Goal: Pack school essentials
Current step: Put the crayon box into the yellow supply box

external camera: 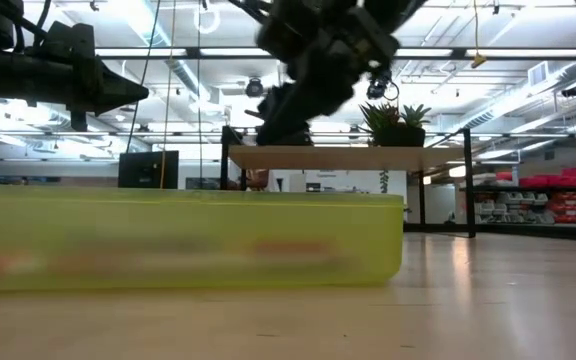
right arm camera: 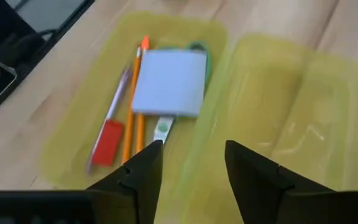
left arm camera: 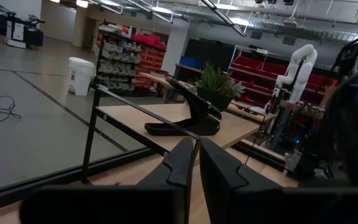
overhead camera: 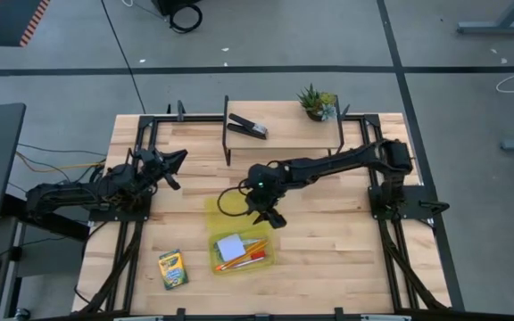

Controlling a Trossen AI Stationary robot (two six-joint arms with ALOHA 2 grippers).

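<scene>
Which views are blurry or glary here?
Low view: the yellow bin fills the foreground out of focus, ceiling lights glare. Right wrist view: soft focus on the note pad. Left wrist view: stapler reasonably sharp. High view: even light.

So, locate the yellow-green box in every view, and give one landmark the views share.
High view: the yellow-green box sits low centre, below the right gripper.
Low view: its wall fills the left foreground.
Left wrist view: not in it.
Right wrist view: upper left, holding the note pad.
Shared landmark: the potted plant on the shelf.
</scene>
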